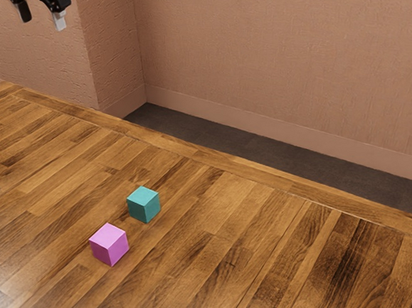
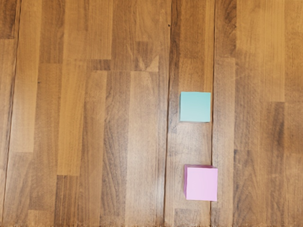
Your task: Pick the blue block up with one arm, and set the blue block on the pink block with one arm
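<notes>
A teal-blue block (image 1: 143,204) rests on the wooden table, with a pink block (image 1: 109,244) a short way in front of it toward the exterior view's lower left; the two stand apart. My gripper (image 1: 40,16) hangs high at the exterior view's upper left, far above and away from both blocks, its fingers spread open with nothing between them. Looking straight down, the wrist view has the blue block (image 2: 195,107) and the pink block (image 2: 201,183) lying separately on the planks.
The wooden table (image 1: 255,258) stretches wide around the blocks. Its far edge (image 1: 276,175) runs diagonally, with dark floor and pink walls beyond.
</notes>
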Controlling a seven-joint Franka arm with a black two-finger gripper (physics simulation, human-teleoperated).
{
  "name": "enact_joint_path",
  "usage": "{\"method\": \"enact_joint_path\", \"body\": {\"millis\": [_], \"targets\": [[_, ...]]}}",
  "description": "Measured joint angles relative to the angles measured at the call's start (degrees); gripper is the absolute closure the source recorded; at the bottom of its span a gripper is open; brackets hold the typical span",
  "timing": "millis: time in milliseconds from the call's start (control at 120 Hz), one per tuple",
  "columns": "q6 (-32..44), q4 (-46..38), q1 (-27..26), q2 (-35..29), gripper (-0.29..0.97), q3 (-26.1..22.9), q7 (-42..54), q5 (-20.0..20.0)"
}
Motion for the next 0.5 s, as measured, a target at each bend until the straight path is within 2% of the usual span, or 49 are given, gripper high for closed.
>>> {"method": "enact_joint_path", "body": {"millis": [200,258,283,325,383,500], "targets": [[-1.98,-0.30,-0.69,0.16,0.00,0.29,0.25,0.13],[-2.38,-6.17,-0.64,-2.20,0.00,-0.26,0.28,0.56],[-1.55,-11.51,-0.55,-4.83,0.00,-0.80,0.45,1.02],[1.40,-20.73,-0.51,-8.39,0.00,-1.42,1.55,1.49],[7.64,-30.66,-0.31,-10.12,0.00,-4.45,4.94,2.18],[16.10,-36.21,-0.86,-8.36,0.00,-7.52,12.63,4.33]]}}
